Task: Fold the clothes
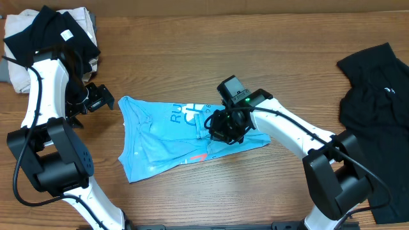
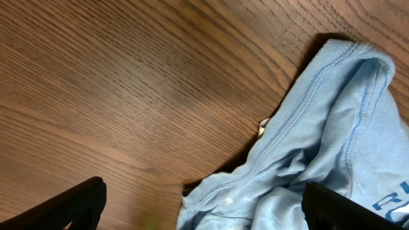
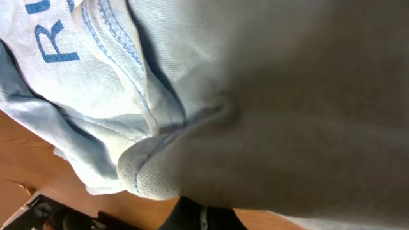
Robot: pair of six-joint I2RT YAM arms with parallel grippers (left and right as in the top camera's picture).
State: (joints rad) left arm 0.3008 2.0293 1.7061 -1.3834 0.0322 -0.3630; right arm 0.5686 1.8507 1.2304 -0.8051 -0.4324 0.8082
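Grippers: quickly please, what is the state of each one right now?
Left gripper: open, holding nothing.
Right gripper: shut on the light blue T-shirt.

1. Black clothes [image 1: 48,32] on beige cloth [image 1: 86,19] blocked the far left corner.
2. A black garment [image 1: 377,96] covered the right edge.
3. Between them, behind the shirt [image 1: 153,144], the worktop [image 1: 192,57] lay bare and passable.
4. The right hand [image 1: 225,132], clamped on the shirt, and its arm [image 1: 287,131] barred the shirt's right side.
5. A clear strip ran in front of the shirt.
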